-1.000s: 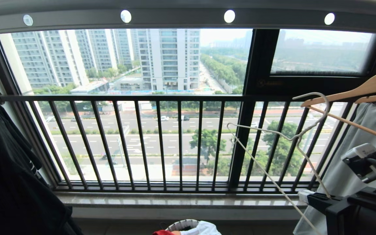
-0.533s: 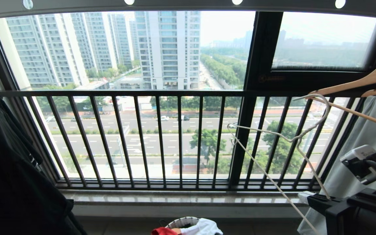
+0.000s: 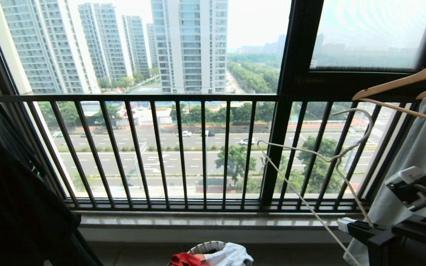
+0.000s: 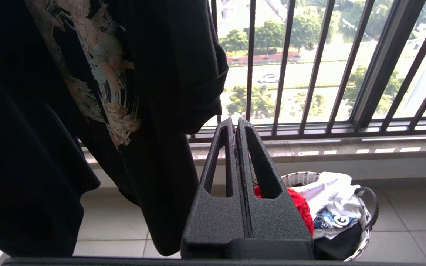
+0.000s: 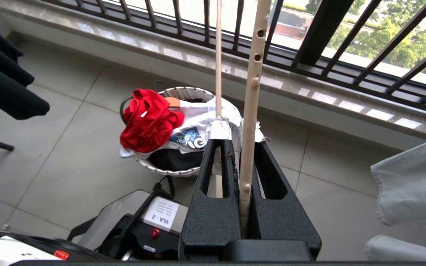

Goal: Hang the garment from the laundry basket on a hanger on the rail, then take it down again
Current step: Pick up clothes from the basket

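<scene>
Red garment sits bunched atop the laundry basket on the floor, w/ white clothes beside it. Your right tool is clamped on the cream wire hanger; left tool is closed, empty, near a hanging black T-shirt.

We are on the enclosed balcony of a high-rise flat, used for drying laundry: a black barred railing crosses the frame's middle before tall windows over apartment towers and a road, clothes hang at both edges, and a laundry basket stands on the tiled floor.
</scene>
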### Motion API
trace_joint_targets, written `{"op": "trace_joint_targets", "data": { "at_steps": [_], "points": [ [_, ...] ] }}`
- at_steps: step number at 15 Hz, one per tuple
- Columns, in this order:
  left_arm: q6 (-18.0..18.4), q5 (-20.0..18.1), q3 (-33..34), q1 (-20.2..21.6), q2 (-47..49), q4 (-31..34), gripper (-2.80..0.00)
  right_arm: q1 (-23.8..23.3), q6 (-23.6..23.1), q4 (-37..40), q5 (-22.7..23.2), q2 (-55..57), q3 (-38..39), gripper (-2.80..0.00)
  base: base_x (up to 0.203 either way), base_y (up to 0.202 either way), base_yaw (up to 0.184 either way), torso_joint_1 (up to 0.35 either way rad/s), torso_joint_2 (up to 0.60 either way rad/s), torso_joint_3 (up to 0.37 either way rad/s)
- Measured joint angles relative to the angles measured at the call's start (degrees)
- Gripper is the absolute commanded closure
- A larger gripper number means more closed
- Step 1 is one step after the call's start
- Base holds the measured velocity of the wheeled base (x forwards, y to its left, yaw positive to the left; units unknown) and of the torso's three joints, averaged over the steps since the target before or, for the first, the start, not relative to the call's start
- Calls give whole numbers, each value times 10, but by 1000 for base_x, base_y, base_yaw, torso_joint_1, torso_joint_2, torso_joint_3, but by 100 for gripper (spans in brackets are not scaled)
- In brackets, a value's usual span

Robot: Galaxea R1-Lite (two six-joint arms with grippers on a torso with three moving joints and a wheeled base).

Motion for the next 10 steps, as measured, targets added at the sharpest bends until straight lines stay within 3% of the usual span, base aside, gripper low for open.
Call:
{"op": "trace_joint_targets", "data": {
  "at_steps": [10],
  "points": [
    [0, 0, 0, 0, 0, 0, 0, 0, 0, -1, 0, 0, 4, 0, 0, 0, 0, -210, 482, 269]
  ]
}}
